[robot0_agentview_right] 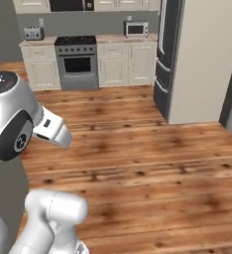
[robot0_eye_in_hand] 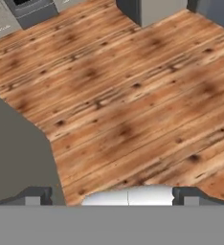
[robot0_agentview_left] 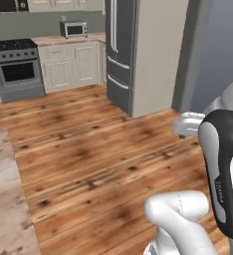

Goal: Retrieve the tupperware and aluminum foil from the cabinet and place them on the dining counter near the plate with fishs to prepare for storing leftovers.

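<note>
While I look over the arm from the base, the dining worktop [robot0_agentview_left: 4, 199] lies at the lower left of the left base view: a flat slab of stone marbled in pale brown and white, its long edge running beside the wood floor [robot0_agentview_left: 88, 149], and the stretch I can see is bare stone. Across the room, the cream-beige wall cabinets [robot0_agentview_right: 31, 5] sit at the very top of the right base view, above the far worktop [robot0_agentview_right: 36, 42]. I see just their lower edges, so I cannot tell whether the doors are open. Below them stands a steel stove [robot0_agentview_right: 77, 62] with a dark cooktop, flanked by white panelled base cabinets [robot0_agentview_right: 123, 62]. A toaster [robot0_agentview_right: 33, 33] stands on the far worktop to one side of the stove and a small microwave [robot0_agentview_right: 136, 28] to the other. A tall dark fridge [robot0_agentview_right: 163, 59] stands against a pale wall block just beside that run of cabinets. In the hand view the tool [robot0_eye_in_hand: 113, 197] looks down at warm, knotty floor planks, its two dark fingertips [robot0_eye_in_hand: 37, 196] set far apart at the bottom of the picture with nothing between them, so it is released and carries nothing. A flat grey shape [robot0_eye_in_hand: 16, 153] covers the lower left of that view; I cannot tell what it is.
</note>
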